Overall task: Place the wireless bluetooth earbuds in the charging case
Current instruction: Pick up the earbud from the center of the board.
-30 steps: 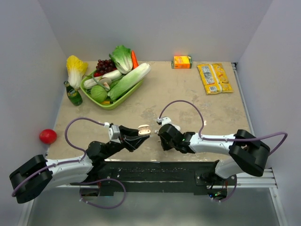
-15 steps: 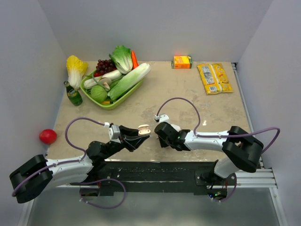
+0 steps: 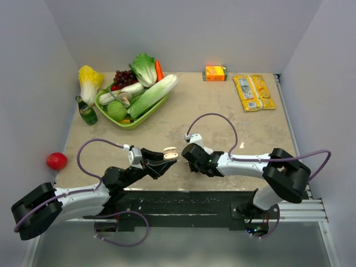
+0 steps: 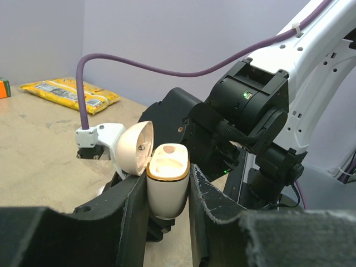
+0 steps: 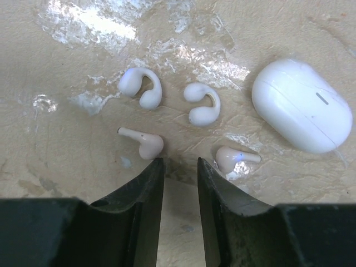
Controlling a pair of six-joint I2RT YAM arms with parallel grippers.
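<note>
Left wrist view has the left gripper (image 4: 167,186) pinching the open charging case (image 4: 165,200) by its smooth sides, while the right gripper (image 5: 179,167), slightly parted and empty, hovers with two probably light, slippery wireless bluetooth earbuds (image 5: 142,143) just beyond its tips, best nipped across the bulb

Left arm (image 3: 78,196) and right arm (image 3: 245,165) alike: glossy white link shells, black joint housings, a purple cable (image 4: 167,70) looping from each wrist into a white connector block (image 4: 100,135), matte black jaws with scuffed inner faces, tiny green light (image 4: 245,94) on the right wrist housing.
</note>
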